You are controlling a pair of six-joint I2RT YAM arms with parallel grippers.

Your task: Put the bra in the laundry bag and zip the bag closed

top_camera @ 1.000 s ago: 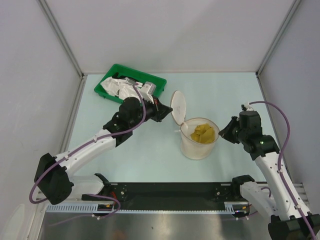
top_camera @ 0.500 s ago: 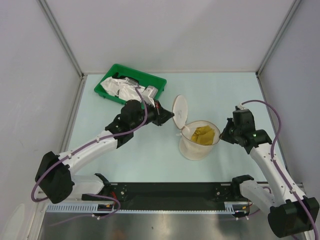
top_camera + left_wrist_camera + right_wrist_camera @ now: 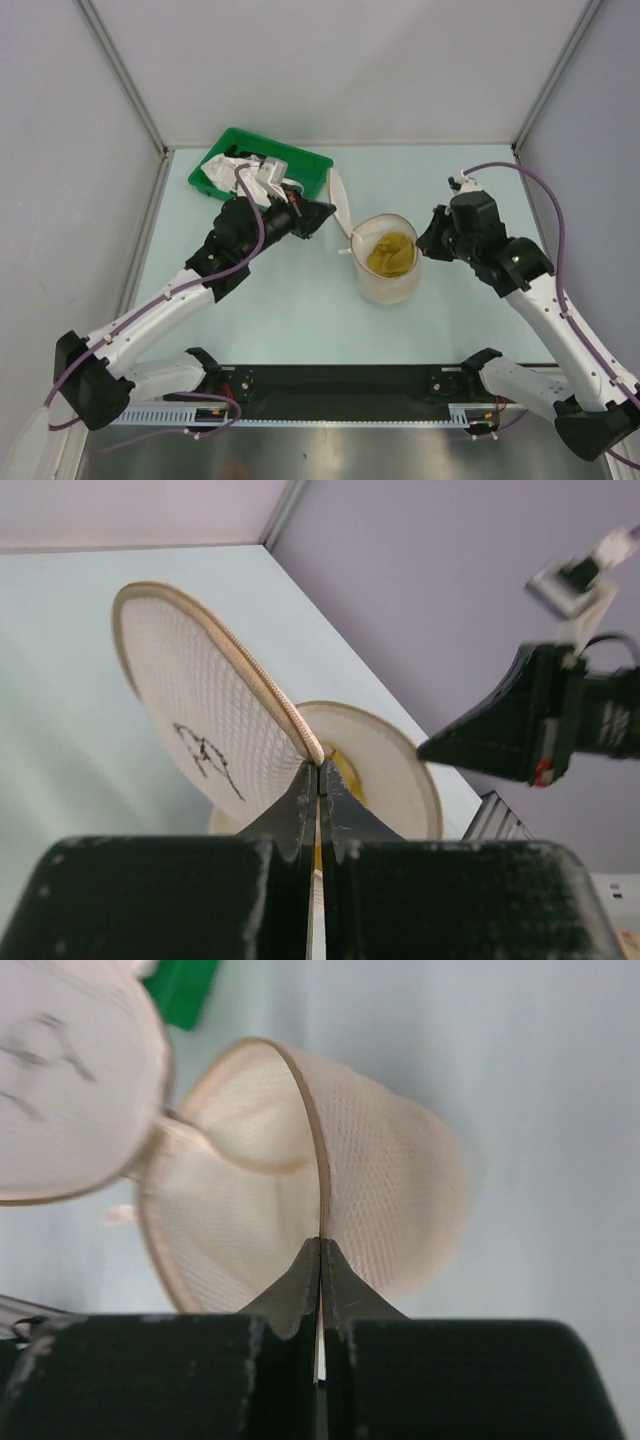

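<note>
The beige mesh laundry bag (image 3: 388, 280) stands open at mid table with the mustard-yellow bra (image 3: 391, 252) inside its lower half. Its lid half (image 3: 338, 205) stands on edge to the left; the left wrist view shows the dark bra drawing on the lid (image 3: 205, 755). My left gripper (image 3: 322, 213) is shut on the lid's rim (image 3: 312, 748). My right gripper (image 3: 424, 243) is shut on the lower half's right rim (image 3: 318, 1190). A sliver of yellow bra (image 3: 345, 772) shows past the left fingers.
A green plastic tray (image 3: 300, 163) with shiny white bras (image 3: 232, 172) stands at the back left, just behind the left wrist. Grey enclosure walls stand on the left, right and back. A black rail (image 3: 340, 383) runs along the near edge.
The left gripper has swung the lid left and back, turning it edge-on. The right gripper has moved left and back with the rim, and the bag has shifted slightly left.
</note>
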